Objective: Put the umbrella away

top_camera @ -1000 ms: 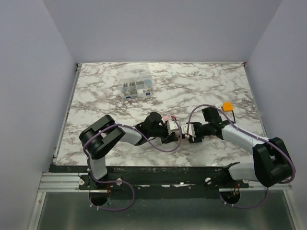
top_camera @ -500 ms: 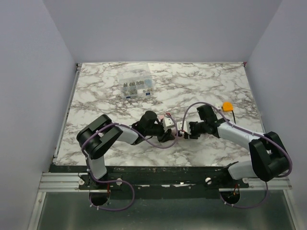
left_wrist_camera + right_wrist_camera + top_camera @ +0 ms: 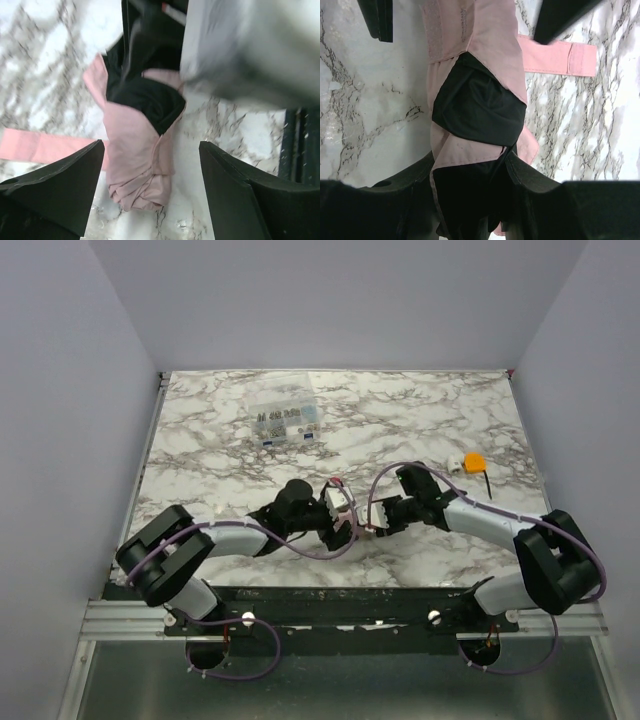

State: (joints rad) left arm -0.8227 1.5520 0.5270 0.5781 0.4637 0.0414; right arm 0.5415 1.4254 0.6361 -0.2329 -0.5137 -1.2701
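Note:
The umbrella (image 3: 140, 165) is a small rolled bundle of pale pink fabric with black lining, lying on the marble table. Its pink strap (image 3: 40, 147) trails off to one side. My left gripper (image 3: 151, 145) is open; its black fingers (image 3: 55, 195) stand wide on either side of the bundle's end without touching it. My right gripper (image 3: 470, 160) is shut on the other end of the umbrella (image 3: 490, 45), pinching black and pink fabric. In the top view the left gripper (image 3: 345, 520) and the right gripper (image 3: 378, 523) face each other near the table's front, and they hide the bundle.
A clear plastic compartment box (image 3: 285, 422) of small parts sits at the back left. A small orange object (image 3: 473, 461) lies at the right, next to a thin black item. The table's front edge (image 3: 330, 592) runs just in front of both wrists.
My left gripper has opened and let go of the umbrella. The right gripper has closed on it. Both wrists have shifted slightly left.

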